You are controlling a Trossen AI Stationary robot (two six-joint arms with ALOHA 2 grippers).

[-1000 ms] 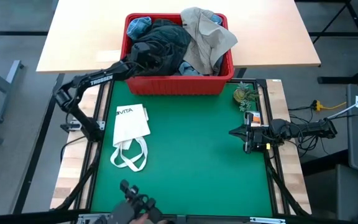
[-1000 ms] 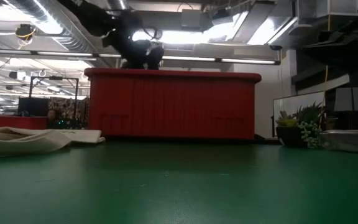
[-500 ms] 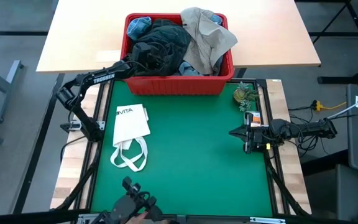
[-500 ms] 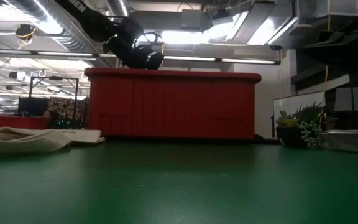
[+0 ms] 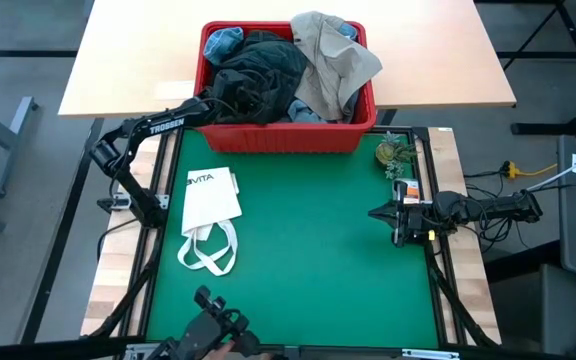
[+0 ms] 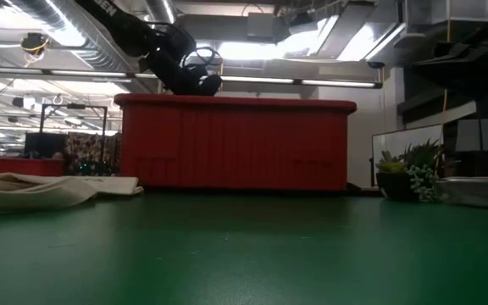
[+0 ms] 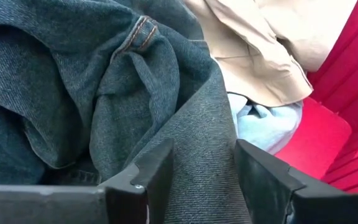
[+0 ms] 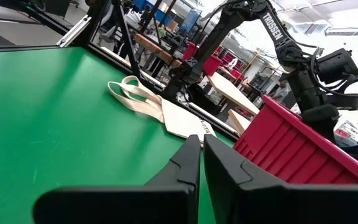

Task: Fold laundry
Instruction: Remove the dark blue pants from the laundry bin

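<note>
A red bin (image 5: 288,135) at the table's far edge holds the laundry. Dark jeans (image 5: 263,70) lie in its middle, a beige piece (image 5: 338,55) is draped over its right side, and a light blue piece (image 5: 223,40) sits at its far left. My left gripper (image 5: 230,92) reaches into the bin over its left front wall. It stands open with a fold of the jeans (image 7: 166,81) between its fingers. My right gripper (image 5: 376,213) waits shut above the table's right side, with nothing in it. My left gripper straddles a raised fold of the jeans (image 7: 204,168), one finger (image 7: 151,171) on each side. The cloth fills the gap and lies against both inner faces. The fingers slant down into the bin from the table's left near side. The jeans rest on the pile in the bin.
A white tote bag (image 5: 208,205) with loop handles lies flat on the green mat's left half. A small plant (image 5: 396,155) stands at the far right beside the bin. Beige cloth (image 7: 260,43) and light blue cloth (image 7: 263,118) lie just beyond the fold.
My left gripper has tipped a little further down onto the jeans in the bin. The laundry has kept its place.
</note>
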